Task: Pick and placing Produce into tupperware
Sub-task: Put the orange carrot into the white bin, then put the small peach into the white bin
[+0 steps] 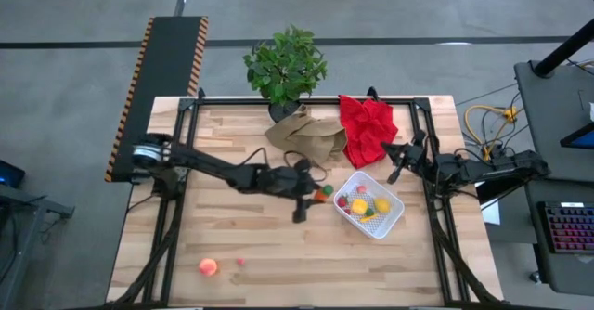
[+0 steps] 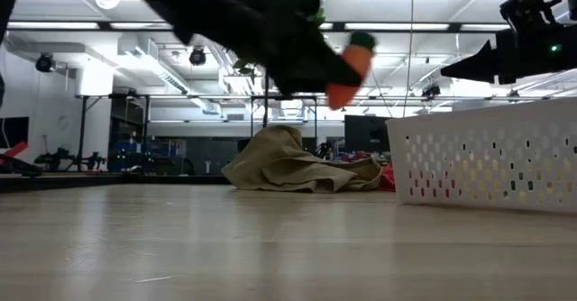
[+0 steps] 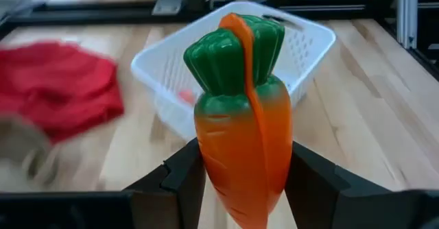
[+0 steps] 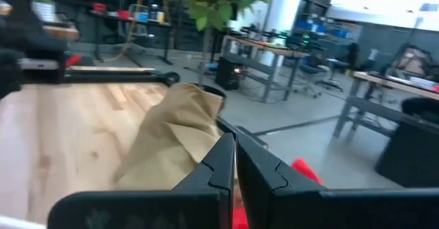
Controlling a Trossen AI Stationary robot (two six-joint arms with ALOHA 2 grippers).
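High view: the left gripper (image 1: pixel 314 196) reaches across the middle of the table (image 1: pixel 232 245), its fingers clamped on the orange carrot (image 1: pixel 321 192), which is held above the wood just left of the white tupperware (image 1: pixel 393 219). In the left wrist view the carrot (image 3: pixel 243 129) stands between the two dark fingers (image 3: pixel 180 174), green top up, with the tupperware (image 3: pixel 305 44) beyond it. The low view shows the carrot (image 2: pixel 349 67) well clear of the tabletop. The tupperware already holds a lemon (image 1: pixel 381 205), another yellow piece and small red berries (image 1: pixel 342 200). A peach (image 1: pixel 209 267) and one berry (image 1: pixel 240 262) lie at the near left, well apart from the container. Behind it sit a crumpled brown paper bag (image 1: pixel 306 135), a red cloth (image 1: pixel 368 129) and a potted plant (image 1: pixel 284 66); none blocks the way between carrot and tupperware. The right gripper (image 1: pixel 397 164) hangs just far-right of the tupperware, beside the cloth, fingers pressed together and empty. No readable writing shows.
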